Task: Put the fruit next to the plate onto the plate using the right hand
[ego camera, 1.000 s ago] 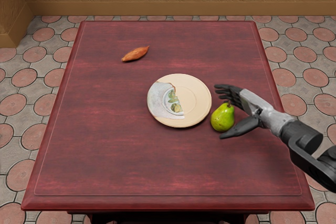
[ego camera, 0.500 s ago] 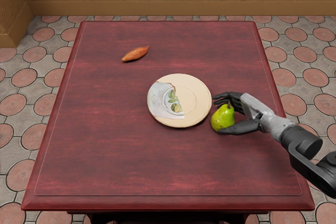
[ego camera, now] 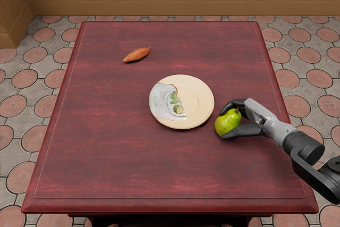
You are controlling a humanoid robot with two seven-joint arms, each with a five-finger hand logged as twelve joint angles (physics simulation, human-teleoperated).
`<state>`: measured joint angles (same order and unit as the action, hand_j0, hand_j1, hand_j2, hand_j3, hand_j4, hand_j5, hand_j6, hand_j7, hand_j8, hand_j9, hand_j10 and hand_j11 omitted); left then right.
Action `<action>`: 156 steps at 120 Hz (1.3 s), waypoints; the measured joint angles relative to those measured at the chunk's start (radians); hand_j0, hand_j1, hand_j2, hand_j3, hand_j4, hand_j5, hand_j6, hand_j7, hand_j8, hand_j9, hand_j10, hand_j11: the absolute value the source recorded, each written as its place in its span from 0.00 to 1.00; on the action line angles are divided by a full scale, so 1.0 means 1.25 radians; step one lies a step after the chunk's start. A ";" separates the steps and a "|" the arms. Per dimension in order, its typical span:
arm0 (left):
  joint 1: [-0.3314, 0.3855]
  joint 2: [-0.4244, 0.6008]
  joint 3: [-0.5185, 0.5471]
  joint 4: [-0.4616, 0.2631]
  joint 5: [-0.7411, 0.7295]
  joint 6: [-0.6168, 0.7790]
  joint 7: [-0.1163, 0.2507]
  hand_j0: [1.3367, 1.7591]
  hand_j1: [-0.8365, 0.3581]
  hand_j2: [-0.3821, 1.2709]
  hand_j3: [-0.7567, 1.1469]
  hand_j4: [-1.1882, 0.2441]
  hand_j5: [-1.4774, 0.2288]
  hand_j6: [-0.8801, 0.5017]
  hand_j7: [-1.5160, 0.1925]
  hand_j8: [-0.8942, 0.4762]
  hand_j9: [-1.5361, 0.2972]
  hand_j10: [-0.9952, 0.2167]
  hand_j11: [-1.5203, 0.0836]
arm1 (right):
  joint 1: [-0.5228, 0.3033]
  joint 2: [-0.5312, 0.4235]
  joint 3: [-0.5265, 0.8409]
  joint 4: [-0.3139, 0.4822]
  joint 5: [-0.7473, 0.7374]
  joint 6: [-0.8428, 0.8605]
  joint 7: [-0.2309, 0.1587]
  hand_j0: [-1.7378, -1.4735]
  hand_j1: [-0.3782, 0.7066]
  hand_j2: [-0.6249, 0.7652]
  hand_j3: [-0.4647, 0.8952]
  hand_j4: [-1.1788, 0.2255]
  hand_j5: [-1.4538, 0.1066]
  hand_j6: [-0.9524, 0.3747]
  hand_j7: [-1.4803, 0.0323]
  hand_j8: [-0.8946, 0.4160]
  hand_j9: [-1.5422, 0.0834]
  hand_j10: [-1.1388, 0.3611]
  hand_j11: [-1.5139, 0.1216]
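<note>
Pear just right of plate

The right hand reaches in from the right edge of the table, fingers wrapped around a green pear. The pear is tilted at the four o'clock of the plate, just beside its rim. An orange-brown root lies toward the plate's ten o'clock, well apart.

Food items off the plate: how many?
2. A green pear just right of the plate, gripped by the right robot hand; an orange-brown piece far back left. None looks hidden.
</note>
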<state>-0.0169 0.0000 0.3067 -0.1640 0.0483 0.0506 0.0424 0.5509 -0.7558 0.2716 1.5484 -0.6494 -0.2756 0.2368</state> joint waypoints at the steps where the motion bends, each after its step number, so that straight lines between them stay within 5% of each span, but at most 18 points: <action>1: 0.000 0.000 0.000 0.000 0.000 0.000 0.000 0.76 0.99 0.23 0.40 0.83 0.87 0.64 0.89 0.65 0.84 0.82 0.95 | 0.000 -0.001 0.000 0.000 0.000 0.001 0.000 0.33 0.59 0.73 0.34 0.33 0.33 0.33 0.36 0.47 0.35 0.55 0.30; 35: 0.000 0.000 0.001 0.000 -0.001 0.000 0.000 0.76 0.99 0.23 0.40 0.83 0.87 0.64 0.89 0.65 0.84 0.82 0.95 | 0.012 -0.068 0.067 0.036 0.014 0.050 -0.016 0.32 0.54 0.87 0.34 0.27 0.20 0.22 0.26 0.40 0.25 0.49 0.23; 73: 0.000 0.000 0.001 0.000 -0.001 0.000 0.000 0.76 0.99 0.23 0.40 0.83 0.87 0.64 0.89 0.65 0.84 0.82 0.95 | 0.087 -0.071 0.125 0.039 0.023 0.152 -0.052 0.31 0.54 0.88 0.34 0.25 0.17 0.17 0.24 0.41 0.23 0.49 0.23; 156: 0.000 0.000 0.001 0.000 -0.001 0.000 0.000 0.76 0.99 0.23 0.40 0.83 0.87 0.64 0.89 0.65 0.84 0.82 0.95 | 0.155 0.185 0.128 -0.188 0.016 0.226 -0.061 0.31 0.59 0.87 0.34 0.24 0.16 0.07 0.23 0.48 0.23 0.54 0.21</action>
<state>-0.0171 0.0000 0.3083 -0.1644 0.0476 0.0505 0.0429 0.7445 -0.5241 0.4313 1.3132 -0.6300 0.0068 0.1605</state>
